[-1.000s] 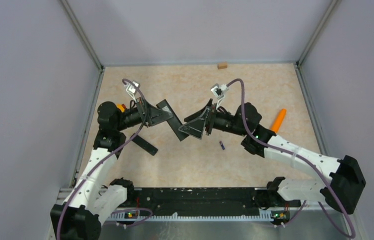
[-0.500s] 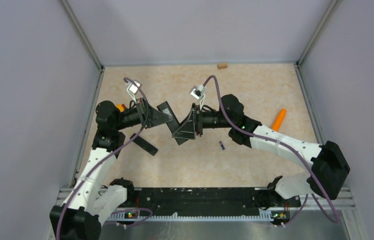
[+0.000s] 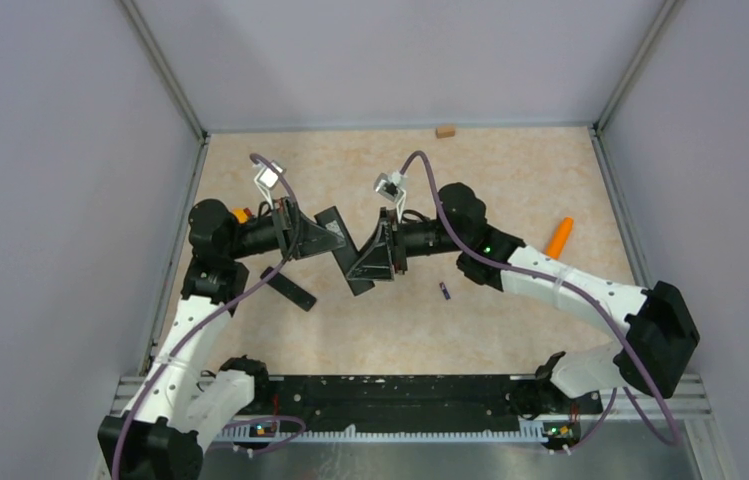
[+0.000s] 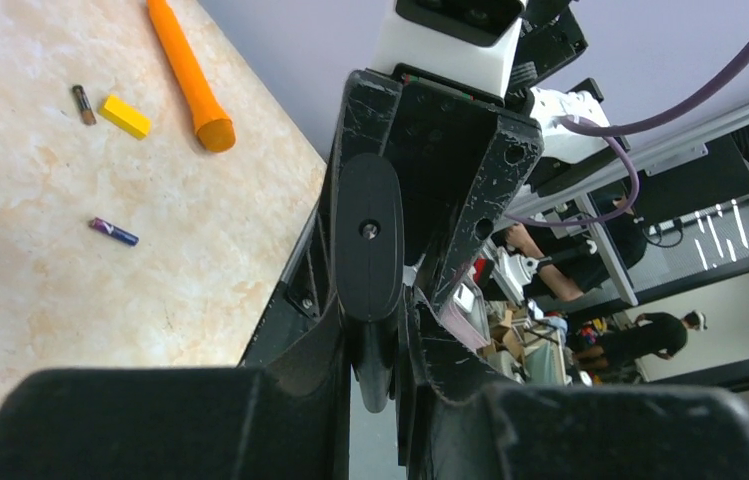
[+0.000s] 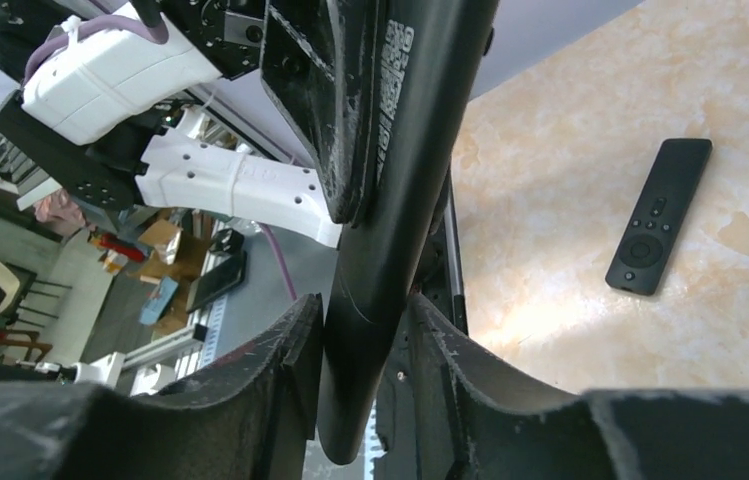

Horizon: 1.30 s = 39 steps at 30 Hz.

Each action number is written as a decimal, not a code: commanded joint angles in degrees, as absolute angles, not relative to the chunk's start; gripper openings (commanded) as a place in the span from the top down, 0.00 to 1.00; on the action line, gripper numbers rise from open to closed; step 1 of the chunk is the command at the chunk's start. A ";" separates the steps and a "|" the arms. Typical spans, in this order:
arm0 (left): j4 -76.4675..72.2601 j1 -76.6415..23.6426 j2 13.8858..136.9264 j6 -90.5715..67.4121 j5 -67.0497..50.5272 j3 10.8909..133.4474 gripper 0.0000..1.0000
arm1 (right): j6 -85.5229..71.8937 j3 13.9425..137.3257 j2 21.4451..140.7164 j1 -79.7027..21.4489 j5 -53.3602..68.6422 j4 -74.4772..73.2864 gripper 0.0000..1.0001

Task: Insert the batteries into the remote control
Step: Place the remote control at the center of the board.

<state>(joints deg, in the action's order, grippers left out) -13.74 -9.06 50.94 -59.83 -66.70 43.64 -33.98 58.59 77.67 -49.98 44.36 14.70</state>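
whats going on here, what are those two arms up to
The left arm is holding one black remote between them over the table. The left gripper clamps one end and the right gripper is closing on the other. Neither gripper holds a battery. One purple battery lies near the right arm, and a second battery lies by a yellow block and an orange stick. A spare remote lies flat beside the left arm.

I see my left arm (image 3: 185, 330) and right arm (image 3: 570, 290) bent inward, wrists roughly level, tips facing each other. The left pincer (image 3: 330, 232) clamps one end and the right pincer (image 3: 360, 265) is closing on the opposite end of one remote (image 5: 390, 200), held aloft.
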 commanded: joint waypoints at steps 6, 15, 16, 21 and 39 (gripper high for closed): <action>-14.05 -9.09 48.97 -57.73 -69.20 45.87 1.00 | -37.73 61.76 79.60 -49.84 38.95 20.59 0.95; -12.18 -9.08 48.77 -56.04 -67.10 44.55 0.91 | -49.81 58.55 81.28 -49.85 30.68 34.33 1.00; -11.23 -9.06 48.56 -55.07 -66.62 44.75 0.87 | -48.94 59.03 80.99 -49.84 29.89 33.11 1.00; 4.43 -9.05 47.61 -44.48 -59.37 48.87 0.30 | -41.38 61.32 78.11 -49.76 22.26 21.54 1.00; 25.81 -8.96 42.50 -31.77 -21.48 50.93 0.01 | -14.42 79.72 96.36 -36.26 -37.48 -29.45 1.00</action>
